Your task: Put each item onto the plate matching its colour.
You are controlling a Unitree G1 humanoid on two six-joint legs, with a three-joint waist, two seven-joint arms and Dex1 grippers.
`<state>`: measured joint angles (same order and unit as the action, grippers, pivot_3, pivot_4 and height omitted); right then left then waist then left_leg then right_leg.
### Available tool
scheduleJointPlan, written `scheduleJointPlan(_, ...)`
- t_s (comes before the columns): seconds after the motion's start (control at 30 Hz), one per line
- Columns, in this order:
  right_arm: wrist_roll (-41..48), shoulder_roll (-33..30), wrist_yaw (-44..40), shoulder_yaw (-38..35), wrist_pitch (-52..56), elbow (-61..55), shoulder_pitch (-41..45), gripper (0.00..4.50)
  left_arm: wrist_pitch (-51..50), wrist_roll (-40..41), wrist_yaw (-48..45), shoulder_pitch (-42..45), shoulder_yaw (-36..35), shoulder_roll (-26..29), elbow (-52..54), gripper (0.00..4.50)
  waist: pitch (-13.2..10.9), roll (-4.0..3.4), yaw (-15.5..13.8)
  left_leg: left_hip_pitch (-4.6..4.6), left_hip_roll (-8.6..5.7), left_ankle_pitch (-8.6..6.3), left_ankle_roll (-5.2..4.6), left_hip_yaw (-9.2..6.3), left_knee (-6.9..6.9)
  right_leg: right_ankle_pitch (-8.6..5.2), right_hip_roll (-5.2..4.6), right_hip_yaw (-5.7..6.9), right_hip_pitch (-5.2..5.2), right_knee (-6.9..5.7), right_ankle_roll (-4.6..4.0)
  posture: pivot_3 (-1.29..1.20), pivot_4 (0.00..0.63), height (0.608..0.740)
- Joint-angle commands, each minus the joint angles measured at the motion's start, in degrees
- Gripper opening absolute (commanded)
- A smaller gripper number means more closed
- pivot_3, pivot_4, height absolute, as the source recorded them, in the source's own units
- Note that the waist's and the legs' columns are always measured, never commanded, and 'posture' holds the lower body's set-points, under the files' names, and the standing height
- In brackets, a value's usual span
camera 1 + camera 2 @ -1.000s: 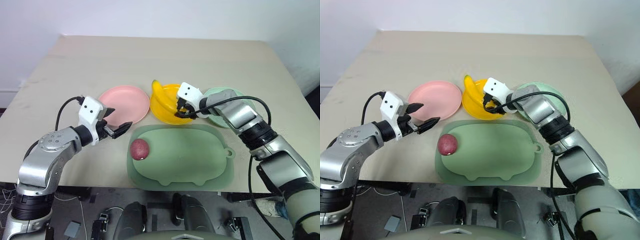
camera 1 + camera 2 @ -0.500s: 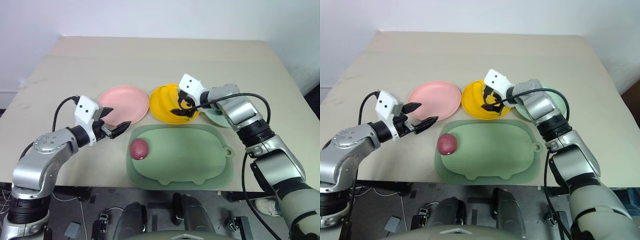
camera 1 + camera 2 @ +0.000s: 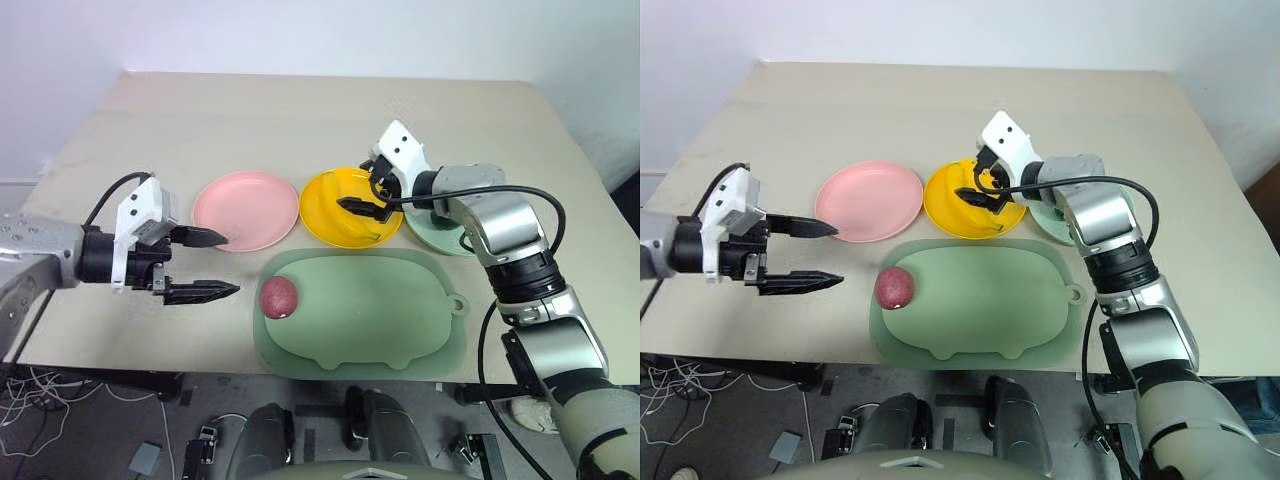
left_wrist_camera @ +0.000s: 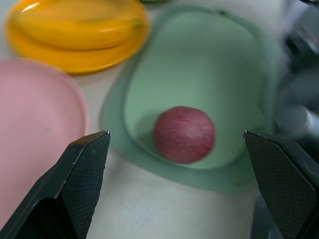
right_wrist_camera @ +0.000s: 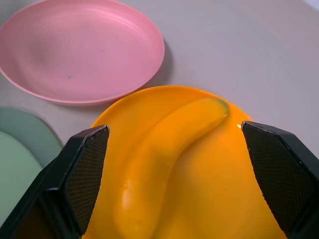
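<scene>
One banana (image 5: pixel 164 149) lengthwise across yellow plate (image 5: pixel 234 199)

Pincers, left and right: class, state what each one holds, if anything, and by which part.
Nothing is held. The left pincer is open beside the tray, and the right pincer is open above the banana, which lies on the yellow plate.

You have a beige table (image 3: pixel 300 110) as the work surface. Directly on it sit a pink plate (image 3: pixel 245 210), a yellow plate (image 3: pixel 330 205) just beside it, and a mint green plate (image 3: pixel 445 235) beyond that. A pale green pig-shaped tray (image 3: pixel 370 310) lies nearer the front edge, close to the plates.
</scene>
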<state>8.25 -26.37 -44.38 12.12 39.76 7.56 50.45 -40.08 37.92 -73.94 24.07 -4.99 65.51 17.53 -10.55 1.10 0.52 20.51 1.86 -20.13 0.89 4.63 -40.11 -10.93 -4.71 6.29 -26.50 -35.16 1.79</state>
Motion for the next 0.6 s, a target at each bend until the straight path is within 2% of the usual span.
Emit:
scheduleJointPlan(0.03,1.49,2.1,2.32,-2.12,1.23,-5.46,-1.0,4.47,9.52,-8.37,-9.74,5.43,9.14,0.62,-5.51,4.5,-0.03,-0.05,0.16,0.0,0.01,0.0,0.0,0.03,0.0,0.0,0.01,-0.01,-0.02,0.0,0.0,0.0,0.15,0.74)
scheduleJointPlan(0.13,2.3,3.58,4.24,-2.78,3.07,-8.43,-2.63,4.47,16.28,-13.9,-14.32,9.16,14.2,-1.39,-11.35,4.5,-0.05,-0.09,0.43,-0.01,0.02,0.03,0.05,0.12,0.01,0.0,0.04,-0.04,-0.04,0.0,0.0,0.0,0.15,0.74)
scheduleJointPlan(0.23,2.76,4.66,6.5,-3.23,4.96,-11.19,-4.75,4.47,16.46,-16.14,-17.29,13.76,18.05,-4.86,-16.0,4.5,-0.06,-0.07,0.22,0.09,0.03,0.03,0.04,0.13,0.01,0.0,0.07,-0.03,-0.11,-0.01,0.0,0.0,0.15,0.74)
scheduleJointPlan(0.6,4.67,6.91,11.48,-4.42,10.0,-17.32,-8.77,4.47,20.21,-20.48,-18.56,17.69,22.78,-11.65,-20.26,4.5,-0.06,-0.07,0.29,0.23,0.02,-0.04,-0.08,0.09,0.0,0.01,0.05,-0.03,-0.14,0.0,0.03,0.0,0.15,0.74)
